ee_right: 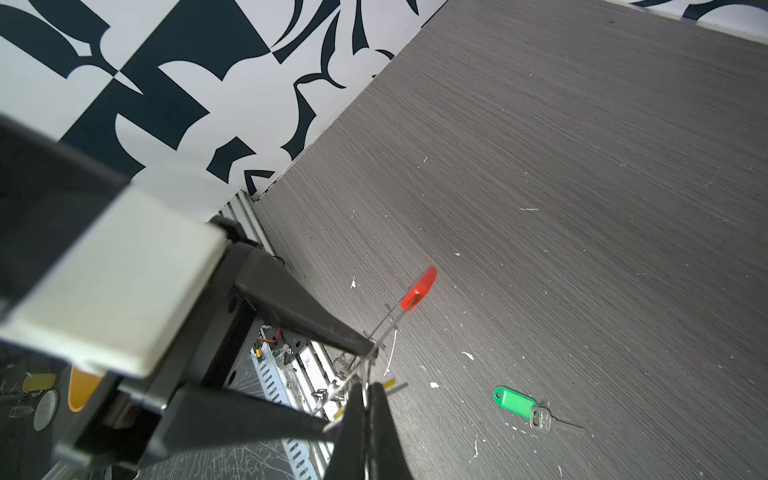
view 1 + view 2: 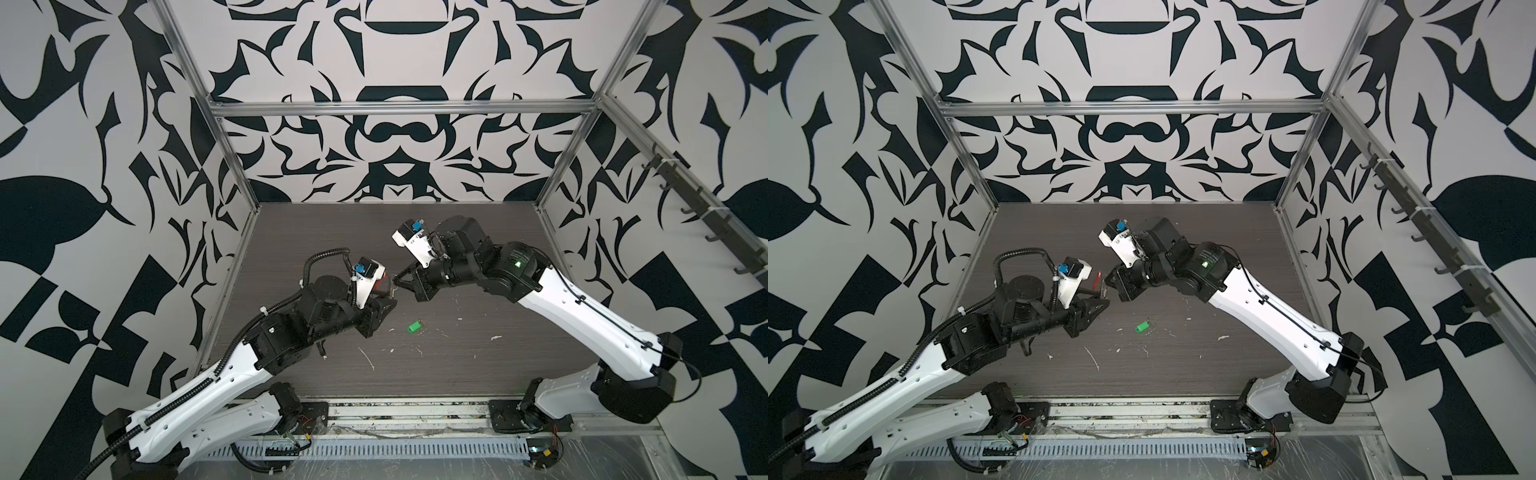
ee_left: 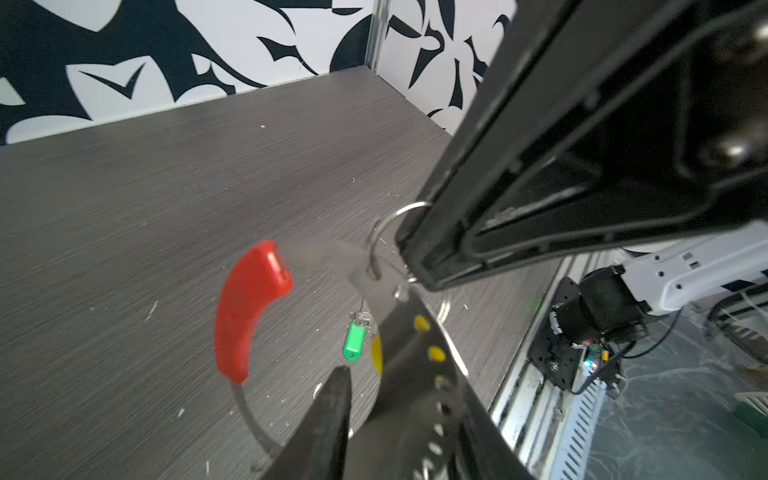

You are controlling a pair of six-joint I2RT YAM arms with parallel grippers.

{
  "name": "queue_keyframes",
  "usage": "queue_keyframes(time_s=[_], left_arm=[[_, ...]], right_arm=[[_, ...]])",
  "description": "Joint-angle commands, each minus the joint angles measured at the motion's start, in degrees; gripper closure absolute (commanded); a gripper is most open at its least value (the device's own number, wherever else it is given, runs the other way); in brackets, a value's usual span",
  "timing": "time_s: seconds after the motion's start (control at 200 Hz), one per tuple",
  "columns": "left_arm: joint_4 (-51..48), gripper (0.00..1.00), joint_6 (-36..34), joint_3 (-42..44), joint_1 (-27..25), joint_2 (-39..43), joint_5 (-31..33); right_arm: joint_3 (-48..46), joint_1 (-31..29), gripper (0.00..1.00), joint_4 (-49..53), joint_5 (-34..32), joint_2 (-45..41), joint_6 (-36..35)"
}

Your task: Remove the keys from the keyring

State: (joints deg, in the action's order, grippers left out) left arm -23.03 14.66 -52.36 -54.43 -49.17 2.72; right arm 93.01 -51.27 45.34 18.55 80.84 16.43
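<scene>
On the tabletop [image 2: 457, 374], one green-tagged key [image 2: 413, 327]

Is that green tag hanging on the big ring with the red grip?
No, the green tag lies flat on the table, well apart from the keyring, which is up in the air.

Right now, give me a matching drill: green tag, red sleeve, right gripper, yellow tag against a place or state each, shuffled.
1 green tag
2 red sleeve
3 right gripper
4 yellow tag

a shut on a silver ring
b covers part of the keyring
c mostly hidden, only an edge shows
d lying on the table

Pairs: 1-d, 2-b, 3-a, 4-c
</scene>
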Motion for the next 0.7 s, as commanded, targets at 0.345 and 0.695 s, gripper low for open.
queue_keyframes(time_s=[0.345, 0.695], left_arm=[[-3.3, 0.80, -3.0, -3.0, -3.1, -1.1, 12.0], [0.2, 0.77, -3.7, -0.6, -4.3, 0.3, 15.9]], right_arm=[[5.1, -0.2, 1.00, 3.9, 2.2, 0.4, -1.3], [5.8, -0.1, 1.00, 4.8, 4.0, -0.2, -1.9]])
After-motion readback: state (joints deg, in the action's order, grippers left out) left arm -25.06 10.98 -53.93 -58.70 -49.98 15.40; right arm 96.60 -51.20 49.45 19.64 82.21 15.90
